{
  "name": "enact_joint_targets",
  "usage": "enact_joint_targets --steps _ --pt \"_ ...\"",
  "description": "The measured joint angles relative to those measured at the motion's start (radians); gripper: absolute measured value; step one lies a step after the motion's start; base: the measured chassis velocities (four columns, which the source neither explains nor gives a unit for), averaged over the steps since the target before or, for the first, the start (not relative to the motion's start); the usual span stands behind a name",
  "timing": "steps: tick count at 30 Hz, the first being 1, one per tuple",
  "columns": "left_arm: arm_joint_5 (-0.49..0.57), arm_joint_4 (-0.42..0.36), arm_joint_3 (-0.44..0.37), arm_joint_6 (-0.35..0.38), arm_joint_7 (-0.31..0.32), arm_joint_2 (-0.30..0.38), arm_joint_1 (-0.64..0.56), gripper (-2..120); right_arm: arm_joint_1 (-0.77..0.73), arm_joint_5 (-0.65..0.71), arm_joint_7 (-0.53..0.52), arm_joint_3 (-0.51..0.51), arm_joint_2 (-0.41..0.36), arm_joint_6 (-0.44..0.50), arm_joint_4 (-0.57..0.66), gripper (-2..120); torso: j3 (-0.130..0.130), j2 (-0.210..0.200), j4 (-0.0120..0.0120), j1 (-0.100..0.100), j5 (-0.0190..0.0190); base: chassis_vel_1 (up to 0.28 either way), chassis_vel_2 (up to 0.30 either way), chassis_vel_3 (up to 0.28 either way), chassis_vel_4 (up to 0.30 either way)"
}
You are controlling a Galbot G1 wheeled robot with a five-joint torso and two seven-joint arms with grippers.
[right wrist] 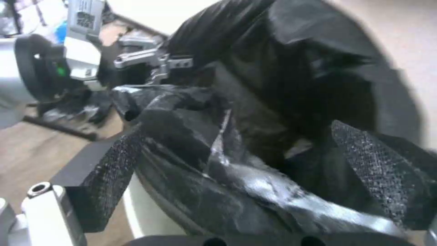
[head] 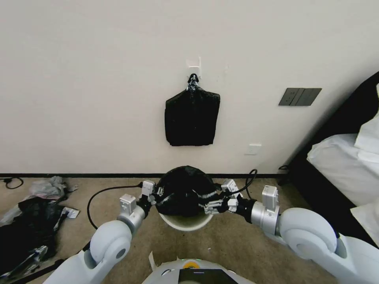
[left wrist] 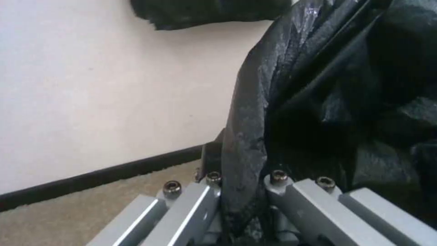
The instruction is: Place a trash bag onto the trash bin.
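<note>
trash bag: ballooned black film over the bin mouth, at the head view's 6 o'clock just below centre, spread between both grippers; not yet pulled down round the rim.
trash bin: cream-white, on the carpet under the bag; its near rim shows at the bag's 6 o'clock.
right gripper: at the bag's 3 o'clock; the right wrist view shows its textured pads set apart, with bag film lying between them. the jaws are fully open, and do not pinch the film.
left gripper: at the bag's 9 o'clock; in the left wrist view its jaws are closed on a gathered fold of bag.
risk, slip: the glossy film could slide out of the open right side, judging by that gap.
risk, tear: pulling the two sides apart too hard may split the thin film.
risk, tip: a snagged hem could drag the light bin over.
</note>
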State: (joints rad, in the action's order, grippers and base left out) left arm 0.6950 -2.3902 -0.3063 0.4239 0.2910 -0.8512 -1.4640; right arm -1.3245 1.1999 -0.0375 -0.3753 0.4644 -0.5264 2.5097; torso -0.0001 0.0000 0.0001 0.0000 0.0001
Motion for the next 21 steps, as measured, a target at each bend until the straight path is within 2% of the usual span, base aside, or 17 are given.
enact_joint_targets --steps 7,9,12,16,19,20,21 --pt "-0.043 -0.009 0.012 -0.012 -0.027 0.009 -0.001 1 0.033 0.064 0.019 0.019 -0.04 -0.063 -0.004 100 0.0 0.0 -0.0001 0.0 0.0 0.0 0.0 0.0 0.0" --pt "-0.046 -0.01 0.013 -0.012 -0.029 0.009 0.0 1 0.034 0.065 0.02 0.027 -0.045 -0.07 -0.005 96 0.0 0.0 -0.0002 0.0 -0.0001 0.0 0.0 0.0 0.0" --pt "-0.05 -0.012 0.016 -0.012 -0.029 0.006 0.0 1 0.05 0.066 0.019 0.053 -0.05 -0.076 -0.006 83 0.0 0.0 -0.0002 0.0 -0.0001 0.0 0.0 0.0 0.0" --pt "-0.055 -0.013 0.018 -0.012 -0.03 0.004 -0.003 1 0.064 0.072 0.016 0.071 -0.055 -0.076 -0.009 73 0.0 0.0 -0.0002 0.0 -0.0001 0.0 0.0 0.0 0.0" --pt "-0.069 -0.015 0.018 -0.013 -0.033 0.004 -0.009 1 0.082 0.1 0.005 0.085 -0.058 -0.076 -0.013 58 0.0 0.0 -0.0002 0.0 -0.0001 0.0 0.0 0.0 0.0" --pt "-0.069 -0.015 0.018 -0.013 -0.033 0.004 -0.009 1 0.082 0.1 0.005 0.085 -0.058 -0.076 -0.013 58 0.0 0.0 -0.0002 0.0 -0.0001 0.0 0.0 0.0 0.0" --pt "-0.072 -0.016 0.017 -0.014 -0.034 0.004 -0.01 1 0.088 0.11 0.001 0.088 -0.058 -0.076 -0.015 53 0.0 0.0 -0.0001 0.0 -0.0001 0.0 0.0 0.0 0.0"
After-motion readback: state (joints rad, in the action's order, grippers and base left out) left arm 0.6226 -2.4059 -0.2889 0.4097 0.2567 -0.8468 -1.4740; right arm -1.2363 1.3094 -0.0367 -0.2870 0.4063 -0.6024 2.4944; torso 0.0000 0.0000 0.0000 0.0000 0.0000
